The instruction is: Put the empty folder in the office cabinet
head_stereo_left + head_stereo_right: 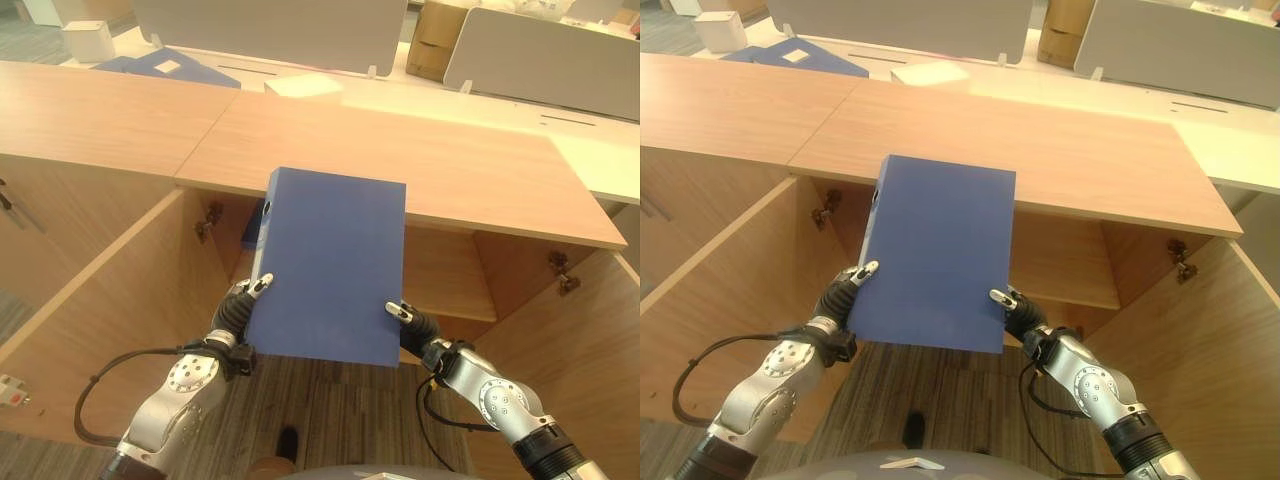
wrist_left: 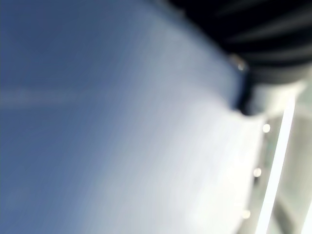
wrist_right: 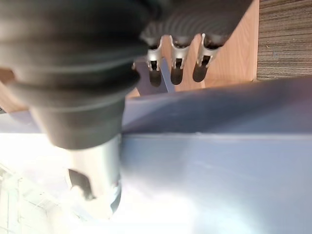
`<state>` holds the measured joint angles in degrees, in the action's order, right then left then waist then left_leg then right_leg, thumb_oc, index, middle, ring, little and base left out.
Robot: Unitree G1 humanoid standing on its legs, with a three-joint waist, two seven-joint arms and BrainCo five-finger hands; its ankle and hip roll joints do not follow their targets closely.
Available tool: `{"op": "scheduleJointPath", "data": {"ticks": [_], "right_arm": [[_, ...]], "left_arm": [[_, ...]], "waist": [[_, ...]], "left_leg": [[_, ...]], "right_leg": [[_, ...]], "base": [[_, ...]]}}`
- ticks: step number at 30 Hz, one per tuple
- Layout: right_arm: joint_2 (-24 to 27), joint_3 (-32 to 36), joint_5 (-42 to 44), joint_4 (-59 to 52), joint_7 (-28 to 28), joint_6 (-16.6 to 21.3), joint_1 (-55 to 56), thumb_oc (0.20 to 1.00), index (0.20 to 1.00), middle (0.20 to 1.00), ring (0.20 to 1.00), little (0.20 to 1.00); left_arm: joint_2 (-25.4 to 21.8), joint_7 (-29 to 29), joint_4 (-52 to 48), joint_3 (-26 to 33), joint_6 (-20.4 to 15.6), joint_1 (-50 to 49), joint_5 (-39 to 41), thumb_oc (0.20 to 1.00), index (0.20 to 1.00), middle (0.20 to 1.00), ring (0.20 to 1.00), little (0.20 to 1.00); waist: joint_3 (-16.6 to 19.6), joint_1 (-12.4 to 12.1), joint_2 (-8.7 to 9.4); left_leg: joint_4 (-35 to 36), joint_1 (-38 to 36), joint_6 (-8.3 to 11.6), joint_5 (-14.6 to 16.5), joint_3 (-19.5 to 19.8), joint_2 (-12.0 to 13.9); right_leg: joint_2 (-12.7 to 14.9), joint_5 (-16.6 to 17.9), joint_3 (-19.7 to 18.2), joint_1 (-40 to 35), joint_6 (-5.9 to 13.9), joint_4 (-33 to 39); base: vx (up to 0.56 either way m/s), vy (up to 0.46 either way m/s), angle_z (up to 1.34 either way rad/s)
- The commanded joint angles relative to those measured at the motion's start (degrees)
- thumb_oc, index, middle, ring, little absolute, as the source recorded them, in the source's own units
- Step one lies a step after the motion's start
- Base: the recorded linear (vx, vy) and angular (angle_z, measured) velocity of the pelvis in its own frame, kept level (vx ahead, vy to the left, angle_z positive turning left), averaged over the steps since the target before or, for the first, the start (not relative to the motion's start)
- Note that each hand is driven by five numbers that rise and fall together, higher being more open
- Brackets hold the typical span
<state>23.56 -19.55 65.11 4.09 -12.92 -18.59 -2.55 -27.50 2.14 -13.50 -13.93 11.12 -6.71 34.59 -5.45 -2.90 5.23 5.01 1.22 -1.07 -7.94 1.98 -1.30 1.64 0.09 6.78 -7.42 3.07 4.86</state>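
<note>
hands (image 1: 240,312) round blue folder (image 1: 330,262), seemingly

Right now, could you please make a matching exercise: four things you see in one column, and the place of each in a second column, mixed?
Things:
1. blue folder
2. left hand
3. right hand
4. cardboard box

Places:
A. far back, past the desk dividers
B. at the folder's near right corner
C. held up before the open cabinet
D. at the folder's near left edge

Pairs: 1-C, 2-D, 3-B, 4-A
</note>
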Motion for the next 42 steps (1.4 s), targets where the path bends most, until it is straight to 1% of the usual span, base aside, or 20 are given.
{"op": "scheduleJointPath", "data": {"ticks": [1, 4, 10, 12, 15, 18, 21, 24, 25, 26, 27, 29, 32, 33, 34, 42], "right_arm": [[-0.1, 2.3, -1.0, -3.3, -1.2, 2.1, -1.9, 1.000, 1.000, 1.000, 1.000, 1.000], [0.2, 2.5, -1.2, -2.9, -0.8, 2.4, -2.2, 1.000, 1.000, 1.000, 1.000, 1.000], [1.0, 4.0, -1.8, -1.3, 2.5, 3.8, -3.3, 1.000, 1.000, 1.000, 1.000, 1.000], [1.5, 5.7, -3.3, 2.2, 5.1, 6.4, -4.7, 1.000, 1.000, 1.000, 1.000, 1.000], [1.8, 6.9, -3.6, 4.1, 6.2, 7.4, -5.8, 1.000, 1.000, 1.000, 1.000, 1.000], [2.9, 10.6, -5.8, 9.7, 8.6, 10.3, -9.4, 1.000, 1.000, 1.000, 1.000, 1.000], [3.2, 11.3, -6.3, 10.4, 9.1, 10.4, -10.2, 1.000, 1.000, 1.000, 1.000, 1.000], [3.5, 11.5, -5.8, 11.0, 9.1, 10.3, -10.9, 1.000, 1.000, 1.000, 1.000, 1.000], [3.5, 11.8, -4.5, 11.5, 7.4, 9.2, -12.2, 1.000, 1.000, 1.000, 1.000, 1.000], [3.5, 11.8, -4.5, 11.5, 7.4, 9.2, -12.2, 1.000, 1.000, 1.000, 1.000, 1.000], [3.2, 11.4, -3.6, 10.5, 5.9, 7.7, -12.5, 1.000, 1.000, 1.000, 1.000, 1.000], [2.6, 10.1, -4.1, 8.5, 3.7, 6.2, -12.2, 1.000, 1.000, 1.000, 1.000, 1.000], [2.2, 9.6, -3.8, 7.7, 3.2, 5.8, -12.0, 1.000, 1.000, 1.000, 1.000, 1.000], [1.7, 8.8, -4.2, 6.4, 2.3, 5.1, -12.0, 1.000, 1.000, 1.000, 1.000, 1.000], [1.0, 7.7, -3.6, 5.2, 2.1, 5.2, -12.2, 1.000, 1.000, 1.000, 1.000, 1.000], [0.8, 6.1, 0.0, 1.2, 1.8, 4.2, -12.4, 1.000, 1.000, 1.000, 1.000, 1.000]], "left_arm": [[-1.3, 1.0, 0.0, 1.2, -2.2, 1.5, -1.0, 0.200, 0.200, 0.200, 0.200, 0.200], [-1.4, 1.2, 0.0, 0.9, -2.0, 1.5, -0.8, 0.200, 0.200, 0.200, 0.200, 0.200], [-1.5, 1.3, 0.2, 0.3, -1.7, 1.9, -0.5, 0.200, 0.200, 0.200, 0.200, 0.200], [-1.5, 1.5, 0.5, 0.0, -1.6, 2.5, -0.6, 0.200, 0.200, 0.200, 0.200, 0.200], [-1.5, 1.6, 0.4, 0.0, -1.4, 2.6, -0.7, 0.200, 0.200, 0.200, 0.200, 0.200], [-1.5, 1.4, -0.1, -0.2, 0.1, 3.8, -0.6, 0.200, 0.200, 0.200, 0.200, 0.200], [-1.6, 1.3, -0.2, -0.3, 0.4, 4.2, -0.3, 0.200, 0.200, 0.200, 0.200, 0.200], [-1.6, 1.3, -0.2, -0.4, 0.6, 4.4, -0.3, 0.200, 0.200, 0.200, 0.200, 0.200], [-1.6, 1.0, -0.5, -0.7, 1.1, 4.7, -0.1, 0.200, 0.200, 0.200, 0.200, 0.200], [-1.6, 1.0, -0.5, -0.7, 1.1, 4.7, -0.1, 0.200, 0.200, 0.200, 0.200, 0.200], [-1.6, 0.8, -0.5, -0.9, 1.2, 4.9, -0.1, 0.200, 0.200, 0.200, 0.200, 0.200], [-1.6, 1.3, -0.4, -0.7, 0.9, 4.4, 0.0, 0.200, 0.200, 0.200, 0.200, 0.200], [-1.6, 1.5, -0.5, -0.5, 0.8, 4.2, 0.0, 0.200, 0.200, 0.200, 0.200, 0.200], [-1.5, 1.6, -0.4, -0.5, 0.6, 3.9, 0.0, 0.200, 0.200, 0.200, 0.200, 0.200], [-1.4, 1.5, -0.1, -0.9, 0.2, 3.8, -0.2, 0.200, 0.200, 0.200, 0.200, 0.200], [-1.2, 1.7, 0.4, -1.3, -0.6, 3.5, -0.1, 0.200, 0.200, 0.200, 0.200, 0.200]], "waist": [[0.1, -0.5, 0.20], [0.0, -0.6, 0.24], [-0.1, -0.7, 0.40], [-0.2, -0.9, 0.47], [-0.3, -1.0, 0.49], [-0.7, -1.5, 0.56], [-0.8, -1.7, 0.54], [-0.9, -1.8, 0.50], [-1.0, -2.1, 0.50], [-1.0, -2.1, 0.50], [-1.1, -2.3, 0.49], [-1.1, -2.4, 0.45], [-1.0, -2.4, 0.42], [-0.9, -2.5, 0.41], [-0.8, -2.6, 0.40], [-0.8, -2.9, 0.51]], "left_leg": [[0.0, -5.1, -2.64, 10.1, -2.1, -2.8], [0.0, -5.1, -2.61, 10.2, -2.1, -2.7], [0.0, -5.1, -2.64, 10.2, -2.1, -2.7], [0.0, -5.2, -2.68, 10.3, -2.1, -2.7], [0.0, -5.2, -2.72, 10.4, -1.9, -2.7], [0.0, -5.3, -2.77, 10.6, -1.7, -2.7], [0.0, -5.3, -2.79, 10.6, -1.7, -2.7], [0.0, -5.3, -2.80, 10.6, -1.7, -2.7], [0.0, -5.3, -2.81, 10.6, -1.5, -2.8], [0.0, -5.3, -2.81, 10.6, -1.5, -2.8], [0.0, -5.2, -2.81, 10.6, -1.5, -2.8], [0.0, -5.2, -2.74, 10.4, -1.4, -2.8], [0.0, -5.2, -2.71, 10.4, -1.3, -2.9], [0.0, -5.1, -2.68, 10.3, -1.3, -2.8], [0.0, -5.1, -2.63, 10.2, -1.3, -2.8], [0.0, -4.9, -2.53, 10.1, -1.1, -2.8]], "right_leg": [[0.1, 4.9, -0.5, 4.0, 4.23, 0.0], [0.2, 4.9, -0.3, 4.0, 4.30, 0.0], [0.3, 5.0, 0.0, 3.9, 4.36, 0.0], [0.4, 5.1, 0.2, 3.8, 4.40, 0.0], [0.5, 5.1, 0.3, 3.8, 4.42, 0.0], [0.6, 5.1, 0.8, 3.6, 4.45, -0.1], [0.7, 5.1, 0.9, 3.5, 4.47, -0.1], [0.7, 5.1, 1.0, 3.5, 4.46, -0.1], [0.8, 5.1, 1.2, 3.4, 4.46, -0.1], [0.8, 5.1, 1.2, 3.4, 4.46, -0.1], [0.8, 5.1, 1.3, 3.4, 4.49, -0.1], [0.9, 5.1, 1.5, 3.3, 4.45, 0.0], [0.9, 5.1, 1.5, 3.3, 4.42, 0.1], [0.9, 5.1, 1.6, 3.3, 4.40, 0.1], [0.9, 5.0, 1.8, 3.2, 4.32, 0.1], [0.9, 4.8, 2.0, 3.2, 4.26, 0.1]], "base": [[0.00, 0.000, 0.00], [0.00, 0.000, 0.00], [0.00, 0.000, 0.00], [0.00, 0.000, 0.00], [0.00, 0.000, 0.00], [0.01, -0.002, 0.00], [0.00, 0.000, 0.00], [0.00, 0.000, 0.00], [0.00, 0.000, 0.00], [0.04, 0.004, 0.00], [0.00, 0.000, 0.00], [0.03, 0.011, 0.05], [0.02, 0.010, 0.07], [0.00, 0.000, 0.00], [0.00, 0.000, 0.00], [0.00, 0.000, 0.00]]}}
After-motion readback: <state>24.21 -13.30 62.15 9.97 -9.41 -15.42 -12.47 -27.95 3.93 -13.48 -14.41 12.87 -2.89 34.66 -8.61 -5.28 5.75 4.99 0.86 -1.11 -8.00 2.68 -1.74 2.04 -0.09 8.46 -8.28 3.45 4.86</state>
